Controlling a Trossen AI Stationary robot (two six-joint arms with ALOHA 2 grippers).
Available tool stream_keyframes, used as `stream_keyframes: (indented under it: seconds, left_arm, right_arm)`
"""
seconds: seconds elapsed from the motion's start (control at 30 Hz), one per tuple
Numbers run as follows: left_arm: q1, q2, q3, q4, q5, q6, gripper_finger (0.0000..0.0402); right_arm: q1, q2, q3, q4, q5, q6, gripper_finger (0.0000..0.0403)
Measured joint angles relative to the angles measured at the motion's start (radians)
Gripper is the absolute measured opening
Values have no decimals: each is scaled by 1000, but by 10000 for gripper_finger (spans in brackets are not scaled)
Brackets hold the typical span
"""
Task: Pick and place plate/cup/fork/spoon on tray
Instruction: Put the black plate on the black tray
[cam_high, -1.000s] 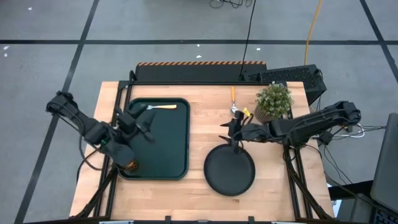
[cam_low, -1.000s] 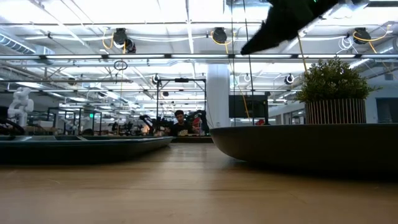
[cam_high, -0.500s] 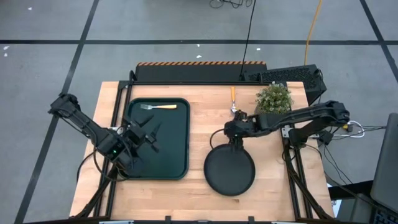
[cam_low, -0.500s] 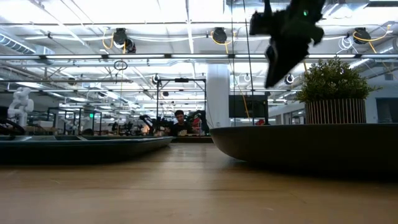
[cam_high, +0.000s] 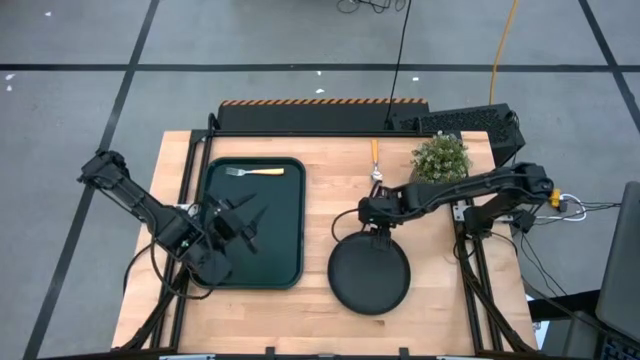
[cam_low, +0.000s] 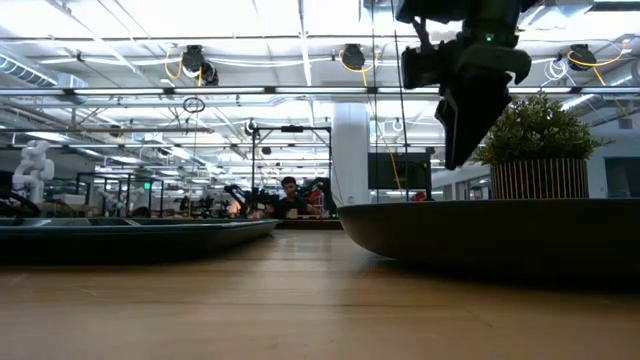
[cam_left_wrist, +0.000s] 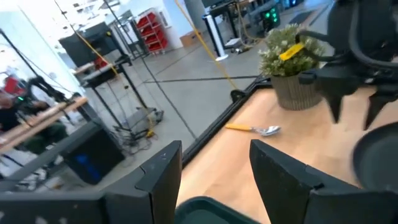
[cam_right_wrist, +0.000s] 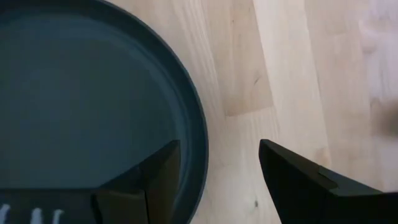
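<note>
Dark green, that's the tray (cam_high: 255, 222), and it's the anchor for everything here. The fork (cam_high: 255, 172) lies inside it along the far rim, so that piece looks placed. The left gripper (cam_high: 243, 217) hovers over the tray's middle, fingers spread and carrying nothing, likely free for the next job. The cup? Not visible in any view; it may sit under the left arm at the tray's near-left corner, but that can't be confirmed.

Off the tray's right side, on bare wood, sits the plate (cam_high: 369, 275), well apart from the tray. The right gripper (cam_high: 374, 232) hangs directly over the plate's far edge, pointing down, fingers parted and empty. The right wrist view explains the pose: one finger (cam_right_wrist: 158, 180) sits above the plate's inside, the other (cam_right_wrist: 298, 180) above the table (cam_right_wrist: 280, 74) outside, so the rim (cam_right_wrist: 198, 149) runs between them. That reads as a set-up to pinch the low rim, since a flat plate offers no other hold.

The spoon (cam_high: 376, 163) lies further from the tray, beyond the plate, just beside the potted plant (cam_high: 440, 160), and is not yet collected.
</note>
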Motion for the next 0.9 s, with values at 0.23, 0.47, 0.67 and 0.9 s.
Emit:
stream_keyframes:
  seconds: [0.23, 0.47, 0.67, 0.9]
  left_arm:
    - [79, -10, 0, -2, 0, 126, 193]
    - [185, -11, 0, 9, 2, 143, 193]
    - [228, -11, 0, 8, 76, 99, 193]
    - [223, -11, 0, 8, 125, 82, 193]
  right_arm:
    - [1, 46, 0, -96, -27, 72, 212]
    - [2, 50, -1, -113, -28, 130, 212]
    - [-3, 50, -7, -101, -67, 148, 212]
    - [-3, 50, -87, -48, -79, 119, 212]
